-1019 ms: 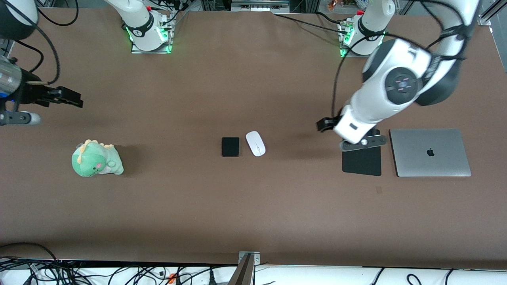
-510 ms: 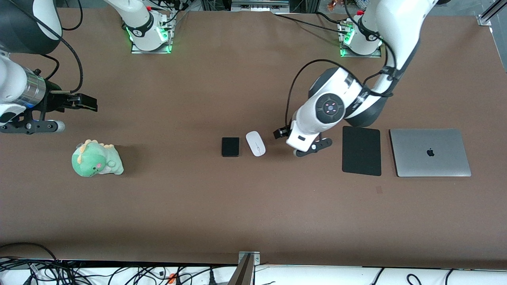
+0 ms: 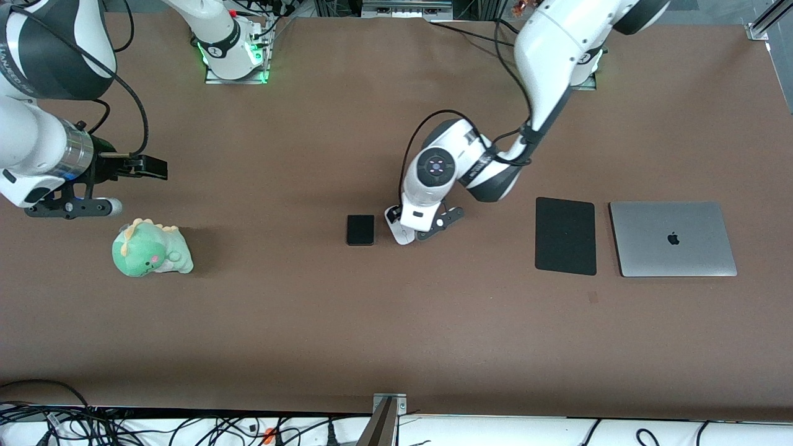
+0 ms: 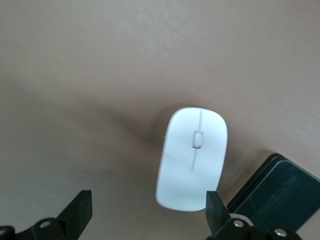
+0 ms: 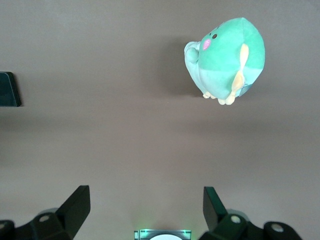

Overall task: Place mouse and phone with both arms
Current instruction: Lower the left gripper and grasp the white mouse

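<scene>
- White and glossy, the mouse (image 3: 399,233) is lying on the brown table (image 3: 310,322) near its middle, partly hidden in the front view under the left arm's wrist; the left wrist view is showing it whole (image 4: 192,157), with its thin grey centre line.
- The phone (image 3: 360,230) is lying flat just beside the mouse, toward the right arm's end of the table; the two look slightly apart, though the gap is hard to judge.
- The left gripper (image 4: 147,212) is hanging over the mouse with its fingers spread wide, one fingertip (image 4: 80,210) over bare table and the other at the mouse's edge, nothing being held.
- The right gripper (image 5: 145,207) is hovering over bare table near the green plush dinosaur (image 3: 150,249), its fingers parted and empty.
- A black mouse pad (image 3: 565,236) and a closed silver laptop (image 3: 673,238) are sitting side by side toward the left arm's end of the table.
</scene>
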`<state>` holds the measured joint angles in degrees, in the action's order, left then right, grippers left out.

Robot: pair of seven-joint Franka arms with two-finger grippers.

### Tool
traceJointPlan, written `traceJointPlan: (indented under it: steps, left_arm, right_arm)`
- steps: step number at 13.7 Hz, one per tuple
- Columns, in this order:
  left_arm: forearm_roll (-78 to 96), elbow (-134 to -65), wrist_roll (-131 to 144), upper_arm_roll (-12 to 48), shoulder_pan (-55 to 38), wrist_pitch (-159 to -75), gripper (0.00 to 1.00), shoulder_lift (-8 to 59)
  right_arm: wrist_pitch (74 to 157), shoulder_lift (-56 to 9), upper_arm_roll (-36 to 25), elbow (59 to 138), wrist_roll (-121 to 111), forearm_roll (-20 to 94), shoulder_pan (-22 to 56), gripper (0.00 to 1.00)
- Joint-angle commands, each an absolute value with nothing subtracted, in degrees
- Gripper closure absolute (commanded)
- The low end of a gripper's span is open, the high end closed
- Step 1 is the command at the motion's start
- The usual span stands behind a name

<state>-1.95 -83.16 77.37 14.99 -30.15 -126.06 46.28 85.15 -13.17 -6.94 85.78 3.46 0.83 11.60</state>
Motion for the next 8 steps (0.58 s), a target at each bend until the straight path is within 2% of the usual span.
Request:
traceJointPlan:
  steps: [1,8]
  left_arm:
    - [-3.43,-72.97,81.9,12.83,-33.66,-124.98,0.0,53.51]
    - [-3.6,-72.33,81.65,12.13,-33.75,-125.16,0.0,54.75]
  right_arm:
    - [85.25,-13.27,-6.94,85.87,4.48,1.67,11.95,0.0]
    - [85.43,-13.89,-6.94,87.01,5.01,3.42,11.87,0.0]
